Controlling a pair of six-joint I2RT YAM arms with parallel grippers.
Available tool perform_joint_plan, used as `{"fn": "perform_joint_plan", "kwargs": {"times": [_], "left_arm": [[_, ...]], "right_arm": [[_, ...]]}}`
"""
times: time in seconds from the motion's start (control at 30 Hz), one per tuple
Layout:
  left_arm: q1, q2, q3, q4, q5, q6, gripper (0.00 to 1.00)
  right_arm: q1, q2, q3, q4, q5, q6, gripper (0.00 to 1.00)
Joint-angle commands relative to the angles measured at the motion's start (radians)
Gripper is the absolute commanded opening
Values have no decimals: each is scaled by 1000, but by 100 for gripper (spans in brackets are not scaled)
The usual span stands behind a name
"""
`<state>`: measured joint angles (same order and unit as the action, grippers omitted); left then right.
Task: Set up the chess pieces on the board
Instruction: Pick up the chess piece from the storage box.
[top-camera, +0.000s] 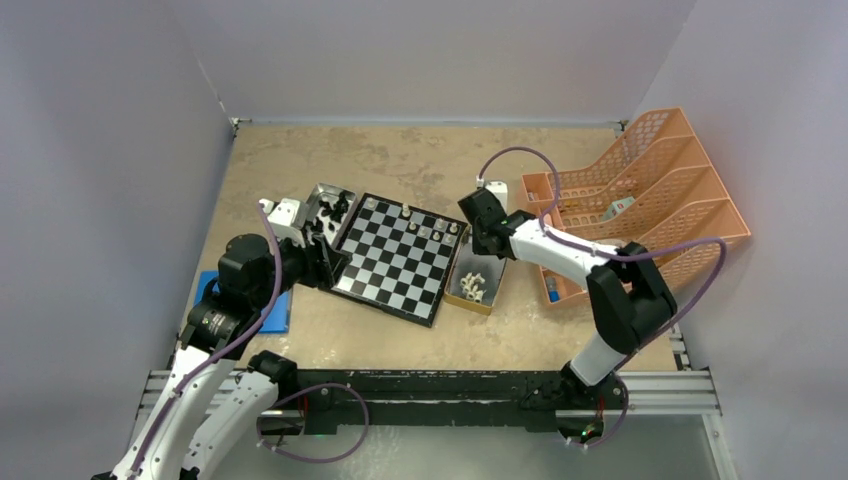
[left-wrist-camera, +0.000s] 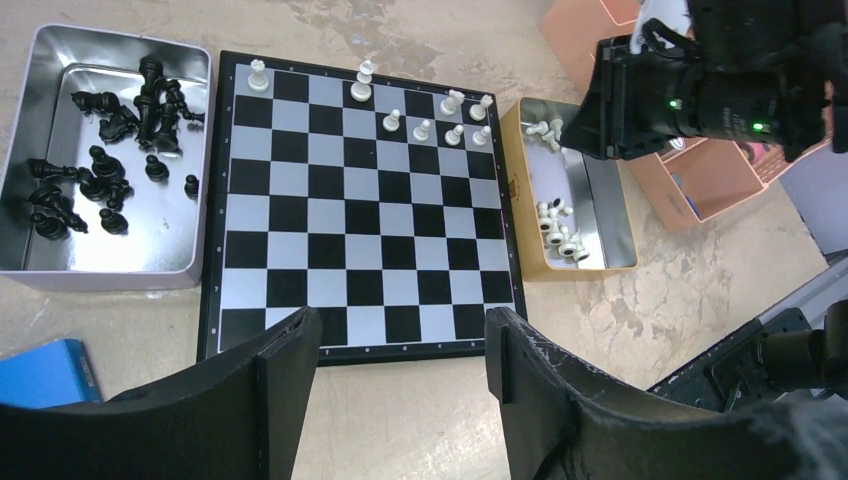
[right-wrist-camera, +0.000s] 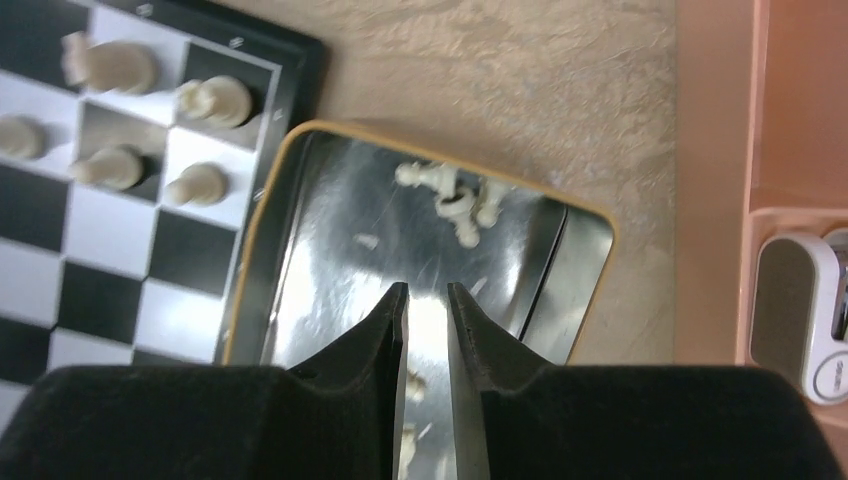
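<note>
The left wrist view takes in the whole flat, black-and-silver checked chessboard (left-wrist-camera: 360, 250). It is square, with no longer side, and in the top view its edges run skewed to the tan table (top-camera: 400, 160). Small cream-white chess pieces (left-wrist-camera: 423, 130) stand upright in its two far rows, mostly toward the right corner. Just beside the left edge, black chess pieces (left-wrist-camera: 148, 95) lie heaped in a silver metal tray (left-wrist-camera: 100, 275). The left gripper (left-wrist-camera: 400, 335) hangs over the near edge, jaws wide apart with nothing between them.

The right wrist view shows the board's far right corner and a gold-rimmed metal tray (right-wrist-camera: 320, 260). Above that tray is the right gripper (right-wrist-camera: 427, 292), its jaws almost together. Whether they pinch anything cannot be told.
</note>
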<state>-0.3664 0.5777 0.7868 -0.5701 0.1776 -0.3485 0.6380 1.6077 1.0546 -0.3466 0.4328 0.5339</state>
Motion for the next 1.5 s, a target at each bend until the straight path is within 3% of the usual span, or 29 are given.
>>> {"fn": "perform_joint_plan", "kwargs": {"times": [0.0,0.33,0.77,0.93,1.47], "left_arm": [[6,-10,-6,27,9,-1,61],[6,-8,-8,28,11,-1,61],[6,-4,-8,29,17,0,61],[6,-6,-8,27,14,-1,61],[6,-16,-9,27,9,-4,61]], "right_arm": [[-38,53,17,77,27,-21,24],[-72,133,34,101,67,-28,28],[-72,126,44,88,100,-11,23],[-72,119,32,129,16,-36,23],[-73,149,20,156,-22,-61,28]]}}
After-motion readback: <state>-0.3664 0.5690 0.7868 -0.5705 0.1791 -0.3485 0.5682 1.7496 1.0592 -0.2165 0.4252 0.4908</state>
